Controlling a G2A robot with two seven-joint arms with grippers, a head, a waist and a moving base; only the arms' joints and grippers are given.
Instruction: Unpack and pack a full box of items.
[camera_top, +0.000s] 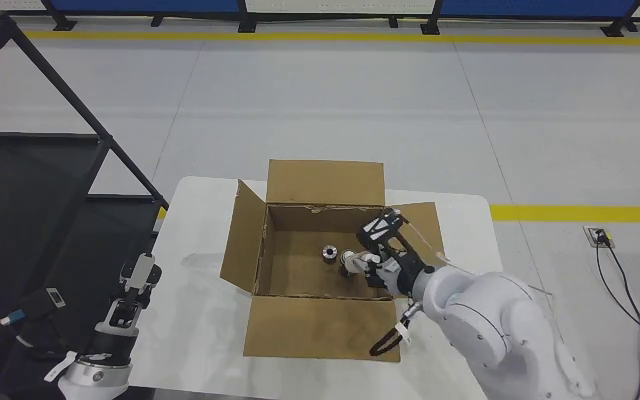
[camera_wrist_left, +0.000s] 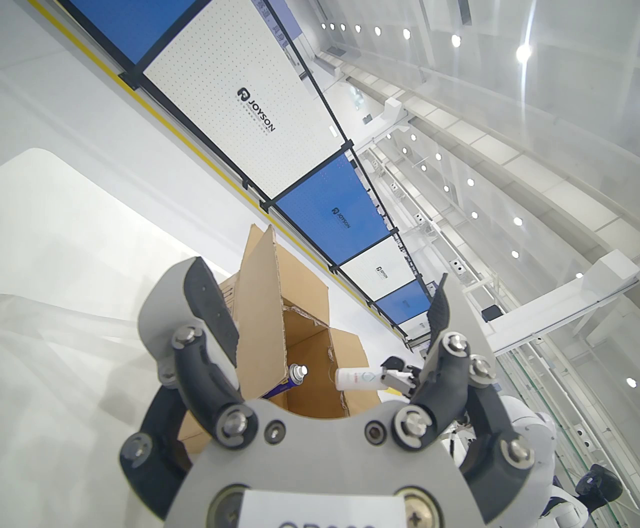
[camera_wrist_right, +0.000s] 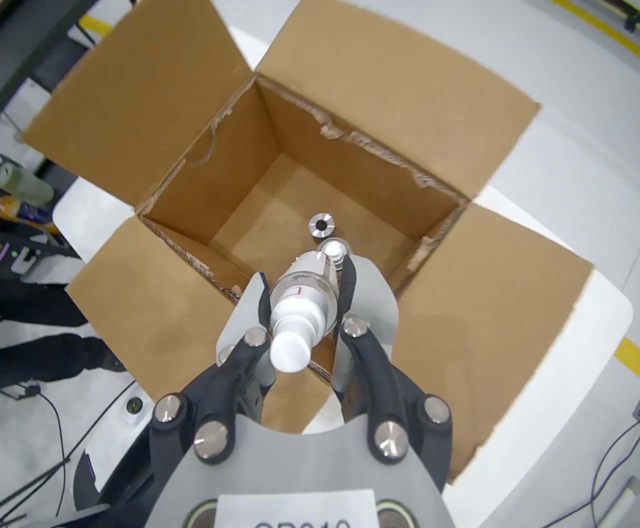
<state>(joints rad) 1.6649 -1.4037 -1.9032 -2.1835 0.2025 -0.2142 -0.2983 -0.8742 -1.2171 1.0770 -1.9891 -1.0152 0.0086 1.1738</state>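
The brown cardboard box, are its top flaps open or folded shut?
Open. All four flaps of the brown cardboard box are folded outward, and its inside floor shows from above.

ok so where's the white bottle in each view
Top view: white bottle in the right gripper, over the box's opening, towards the picture's right.
Left wrist view: bottle lying sideways in the far gripper, beside the box's rim.
Right wrist view: bottle clamped between that arm's own fingers, above the box's inside.
Shared landmark: the open cardboard box.
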